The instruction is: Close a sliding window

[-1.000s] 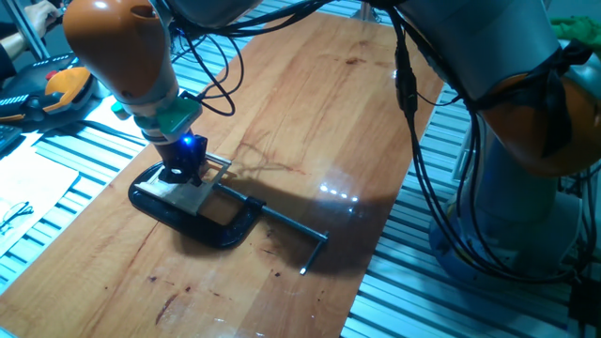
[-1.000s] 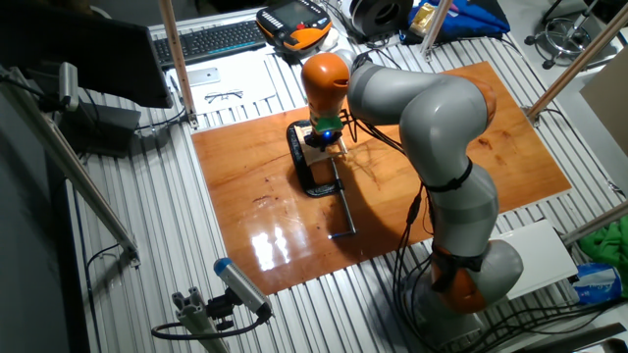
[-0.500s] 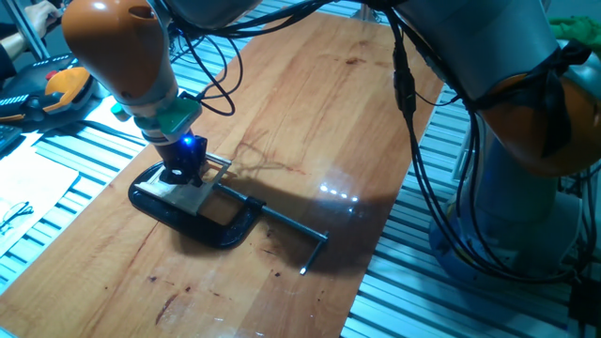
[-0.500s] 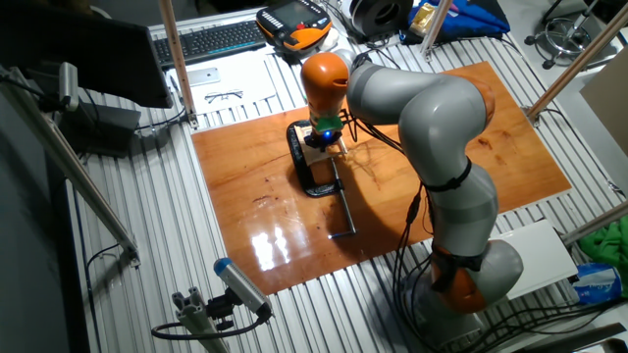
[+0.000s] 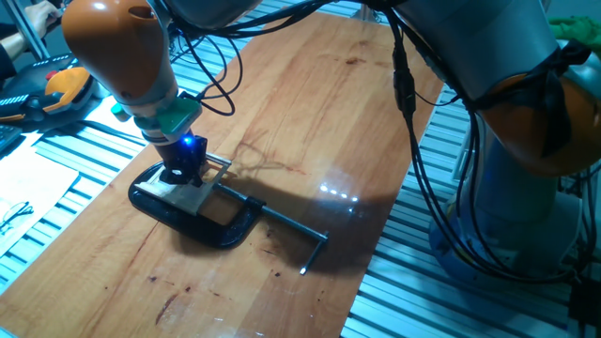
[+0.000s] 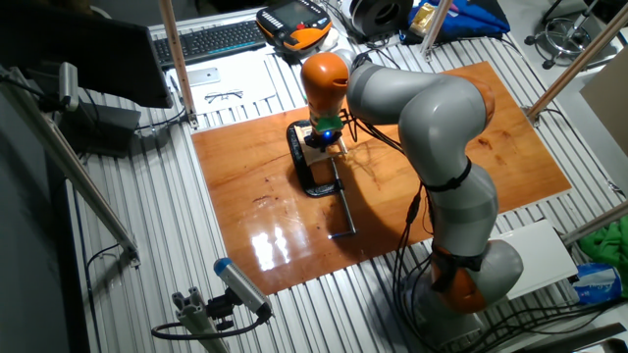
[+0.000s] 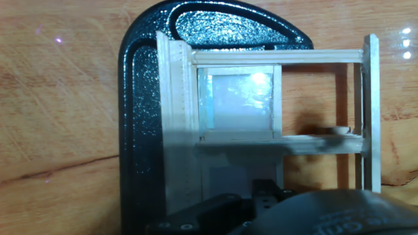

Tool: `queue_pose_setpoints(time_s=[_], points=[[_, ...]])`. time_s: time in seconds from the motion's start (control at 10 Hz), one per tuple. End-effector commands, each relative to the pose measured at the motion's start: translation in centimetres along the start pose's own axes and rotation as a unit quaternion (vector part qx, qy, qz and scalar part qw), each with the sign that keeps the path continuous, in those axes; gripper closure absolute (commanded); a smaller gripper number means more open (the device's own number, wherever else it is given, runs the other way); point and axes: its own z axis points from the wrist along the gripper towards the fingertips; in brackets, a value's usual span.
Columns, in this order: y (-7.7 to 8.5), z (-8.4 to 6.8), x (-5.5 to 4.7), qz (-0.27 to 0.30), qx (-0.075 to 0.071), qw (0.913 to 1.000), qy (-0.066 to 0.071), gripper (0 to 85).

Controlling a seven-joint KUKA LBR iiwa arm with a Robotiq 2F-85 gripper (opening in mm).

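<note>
One gripper [image 5: 184,171] sits low over the sliding window [image 7: 261,111]; whether its jaws are parted cannot be told. That pale wooden window lies on top of the black C-clamp [image 5: 192,222] on the tabletop [image 5: 310,113].

Arm bent low, gripper [image 5: 182,172] pointing down.
</note>
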Motion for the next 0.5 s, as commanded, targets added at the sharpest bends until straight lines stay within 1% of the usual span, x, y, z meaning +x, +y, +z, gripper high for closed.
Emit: queue_pose_setpoints(time_s=[0.0, 0.4], points=[[-0.02, 0.01, 0.0, -0.001, 0.0, 1.0, 0.0, 85.0], [-0.09, 0.02, 0.0, -0.008, 0.001, 1.0, 0.002, 85.0]])
